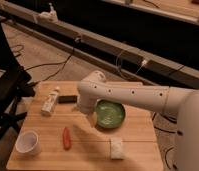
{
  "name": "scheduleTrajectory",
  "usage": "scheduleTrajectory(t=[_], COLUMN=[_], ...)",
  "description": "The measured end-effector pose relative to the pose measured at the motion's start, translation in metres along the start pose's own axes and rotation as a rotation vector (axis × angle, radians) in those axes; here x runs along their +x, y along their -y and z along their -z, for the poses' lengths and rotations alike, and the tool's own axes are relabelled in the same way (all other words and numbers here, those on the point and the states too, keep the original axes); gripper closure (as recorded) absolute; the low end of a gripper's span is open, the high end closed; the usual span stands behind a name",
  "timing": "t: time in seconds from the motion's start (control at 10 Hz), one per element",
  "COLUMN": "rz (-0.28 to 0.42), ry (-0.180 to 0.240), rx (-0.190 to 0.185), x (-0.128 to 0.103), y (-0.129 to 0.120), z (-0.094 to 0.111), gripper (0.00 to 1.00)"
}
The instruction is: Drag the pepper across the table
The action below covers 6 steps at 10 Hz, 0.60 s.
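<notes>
Tool (91, 119) hanging over the desk (138, 136), at the green bowl's (122, 107) left edge.
The pepper (66, 138) is lying toward the desk's front left, between the white cup (28, 142) and the tool, touching neither; whether the tool is apart or together cannot be told.

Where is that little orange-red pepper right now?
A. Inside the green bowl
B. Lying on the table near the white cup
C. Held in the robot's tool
B: the pepper lies on the table beside the white cup, while the tool hangs apart from it, by the green bowl.
</notes>
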Motion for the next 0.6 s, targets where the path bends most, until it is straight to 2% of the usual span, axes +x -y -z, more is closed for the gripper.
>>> scheduleTrajectory(t=[0.6], rz=[0.125], ry=[0.116], rx=[-0.037], x=[-0.066], y=[0.022], z=[-0.061], gripper=[0.20])
